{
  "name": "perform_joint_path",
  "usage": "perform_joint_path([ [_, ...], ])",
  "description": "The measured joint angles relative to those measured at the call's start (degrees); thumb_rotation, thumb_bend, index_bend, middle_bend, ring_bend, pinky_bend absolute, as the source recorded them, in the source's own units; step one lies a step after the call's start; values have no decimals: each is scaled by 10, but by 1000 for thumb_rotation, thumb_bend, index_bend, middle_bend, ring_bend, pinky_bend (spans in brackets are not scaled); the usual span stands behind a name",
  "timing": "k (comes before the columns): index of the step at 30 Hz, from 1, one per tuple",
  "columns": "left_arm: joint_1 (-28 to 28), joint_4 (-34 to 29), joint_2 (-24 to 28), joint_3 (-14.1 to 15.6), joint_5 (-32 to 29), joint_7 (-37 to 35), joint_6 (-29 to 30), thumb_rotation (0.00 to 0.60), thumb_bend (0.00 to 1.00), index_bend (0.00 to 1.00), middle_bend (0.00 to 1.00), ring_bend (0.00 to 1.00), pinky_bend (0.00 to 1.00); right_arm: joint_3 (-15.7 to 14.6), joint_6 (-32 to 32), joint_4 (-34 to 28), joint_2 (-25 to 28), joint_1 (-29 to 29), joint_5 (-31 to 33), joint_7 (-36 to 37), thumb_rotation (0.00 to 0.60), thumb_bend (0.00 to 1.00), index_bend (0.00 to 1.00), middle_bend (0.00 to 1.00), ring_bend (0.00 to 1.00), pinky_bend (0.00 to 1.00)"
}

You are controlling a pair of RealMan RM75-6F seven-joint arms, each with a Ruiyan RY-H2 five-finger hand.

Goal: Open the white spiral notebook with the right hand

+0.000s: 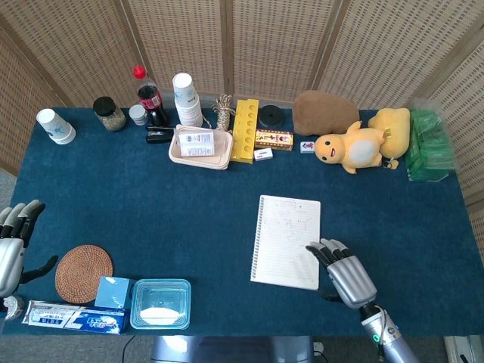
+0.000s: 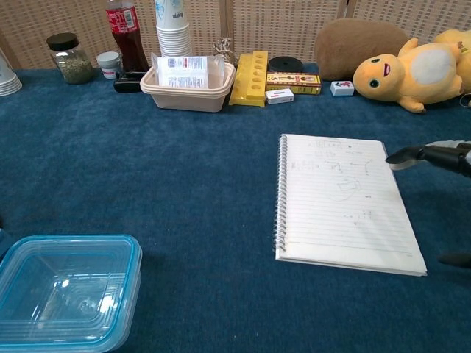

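The white spiral notebook [image 1: 286,240] [image 2: 343,200] lies flat on the blue table, spiral binding on its left, a lined page with faint sketches facing up. My right hand [image 1: 345,274] hovers at the notebook's lower right corner, fingers spread and holding nothing; its fingertips [image 2: 434,154] enter the chest view just past the notebook's right edge. My left hand [image 1: 11,253] stays at the table's left edge, fingers apart and empty.
A yellow plush toy [image 1: 352,148] and brown cushion [image 1: 325,111] lie behind the notebook. A beige tray [image 1: 200,147], yellow block [image 1: 243,129], cola bottle [image 1: 150,96] and cups [image 1: 186,98] line the back. A clear container [image 1: 159,303] and woven coaster [image 1: 83,273] sit front left.
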Motion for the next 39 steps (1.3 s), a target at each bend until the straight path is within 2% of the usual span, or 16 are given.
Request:
perform_joint_path([
  [9,5,9,1,2,-7,-14,4,600,200,97,64,35,38,-1,-7,28,-50,4,5,-38,600,151,43,160,92,170],
  [20,13,12,4,4,-8,-24,18,600,200,96,64,35,31,-8,1,84,-92,5,0,-23,600,152,11,150,86,171],
  [39,17,12,4,7,-5,-27,24,600,201,95,64,35,32,-20,12,128,-103,12,-11,6,600,154,10,149,86,170],
])
